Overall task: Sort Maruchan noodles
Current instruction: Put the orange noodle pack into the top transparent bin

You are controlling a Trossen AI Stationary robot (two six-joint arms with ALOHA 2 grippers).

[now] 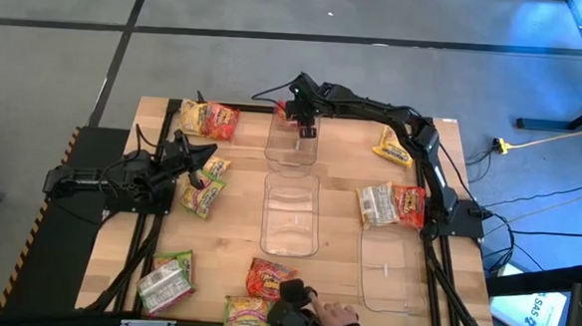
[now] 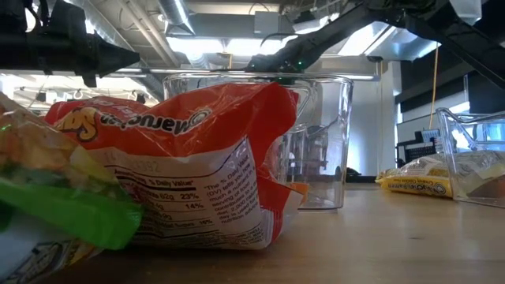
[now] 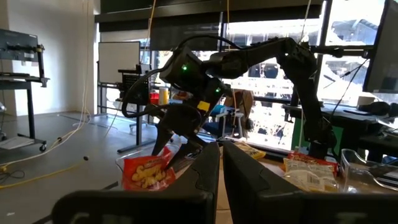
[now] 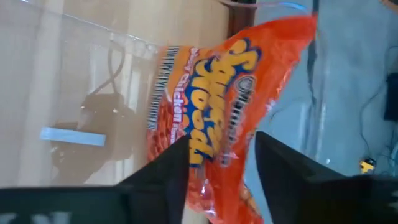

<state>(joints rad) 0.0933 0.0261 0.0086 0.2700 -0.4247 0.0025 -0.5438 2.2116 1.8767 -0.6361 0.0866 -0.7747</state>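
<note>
**Red noodle packet over the far bin**

The right gripper point(image 4: 217, 165) hangs above the far clear rectangular plastic bin point(image 1: 291, 155). Its fingers are parted, with a red crinkly Maruchan noodle packet point(image 4: 227, 93) between them, long axis running away from the gripper toward the bin floor. Whether it is gripped, I cannot tell. The left gripper point(image 3: 221, 163), shut and empty, waits well apart.

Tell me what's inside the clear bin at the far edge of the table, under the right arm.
A red noodle packet hangs over the far bin, at the right tool, whose fingers stand apart. The bin's floor looks bare where visible; the tool hides part of it.
</note>
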